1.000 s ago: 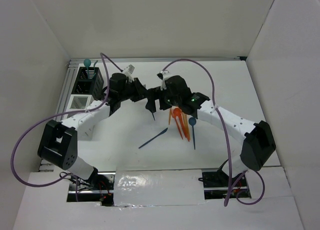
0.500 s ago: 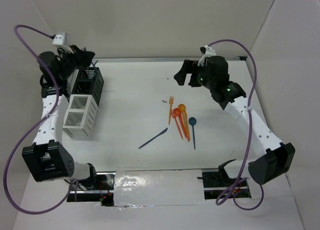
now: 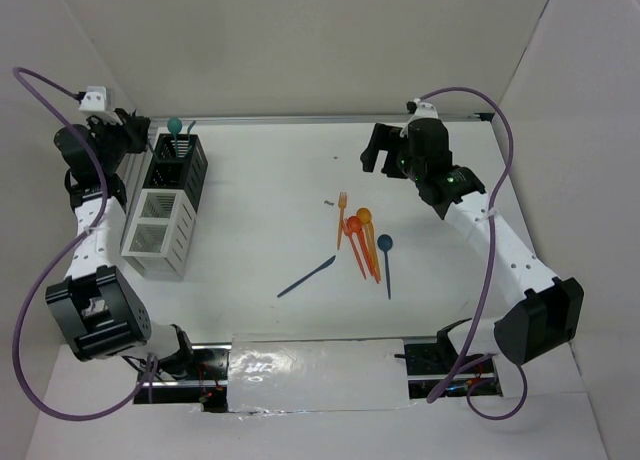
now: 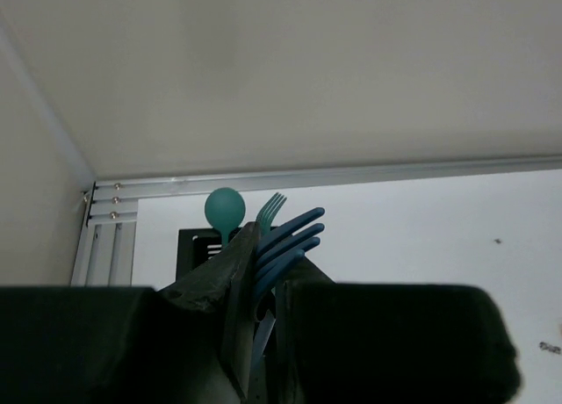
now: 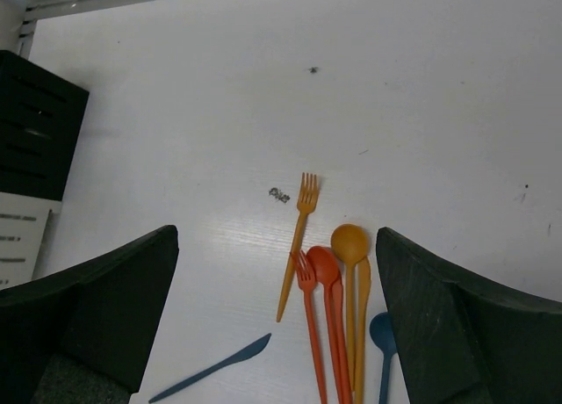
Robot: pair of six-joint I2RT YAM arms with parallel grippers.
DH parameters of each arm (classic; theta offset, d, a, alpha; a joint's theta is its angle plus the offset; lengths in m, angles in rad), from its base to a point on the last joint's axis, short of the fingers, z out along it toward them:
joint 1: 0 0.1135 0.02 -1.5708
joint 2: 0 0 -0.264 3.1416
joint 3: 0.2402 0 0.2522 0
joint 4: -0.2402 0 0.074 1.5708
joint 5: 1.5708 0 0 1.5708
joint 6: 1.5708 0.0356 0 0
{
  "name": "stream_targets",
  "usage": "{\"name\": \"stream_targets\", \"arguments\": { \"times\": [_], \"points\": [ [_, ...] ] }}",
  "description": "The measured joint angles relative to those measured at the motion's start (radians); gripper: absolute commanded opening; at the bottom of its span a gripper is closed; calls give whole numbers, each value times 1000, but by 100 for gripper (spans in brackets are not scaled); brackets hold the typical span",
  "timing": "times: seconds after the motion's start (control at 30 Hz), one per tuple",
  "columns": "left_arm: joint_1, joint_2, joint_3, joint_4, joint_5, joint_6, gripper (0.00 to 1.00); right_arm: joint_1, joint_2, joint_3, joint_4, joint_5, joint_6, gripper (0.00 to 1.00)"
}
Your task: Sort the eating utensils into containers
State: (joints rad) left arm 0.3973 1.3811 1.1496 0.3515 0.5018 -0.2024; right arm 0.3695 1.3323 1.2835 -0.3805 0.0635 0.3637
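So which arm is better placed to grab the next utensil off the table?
Right. The right end effector, open, hangs near the orange utensils, which show in its wrist view; the left end effector is away by the black caddy.

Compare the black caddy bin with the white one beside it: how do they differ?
The black caddy bin holds an upright teal spoon; the white caddy bin looks empty. The black one stands farther back on the table, the white one in front of it. Both are open-topped with slotted sides.
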Motion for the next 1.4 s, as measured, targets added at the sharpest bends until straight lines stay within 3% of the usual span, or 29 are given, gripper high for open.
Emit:
{"name": "stream_targets", "arguments": {
  "times": [0.3,0.63,0.77,0.87,1.0,1.2,1.4],
  "points": [
    [-3,118,-98,158,38,24,13,-10,1,-56,-5,55,30,100],
    [-3,189,-146,241,45,24,23,-10,1,-106,-5,77,60,100],
    [-3,190,-156,244,32,23,41,-10,1,-126,-13,113,91,100],
    [-3,190,-158,240,16,15,63,-13,1,-142,-42,140,132,100],
    [-3,188,-159,224,-12,16,74,-31,0,-171,-70,159,181,100],
    [-3,140,-93,84,-52,0,78,-39,-2,-258,-111,170,224,100],
    [-71,5,58,-92,3,17,80,-40,-10,-394,-124,150,253,89]
  ]
}}
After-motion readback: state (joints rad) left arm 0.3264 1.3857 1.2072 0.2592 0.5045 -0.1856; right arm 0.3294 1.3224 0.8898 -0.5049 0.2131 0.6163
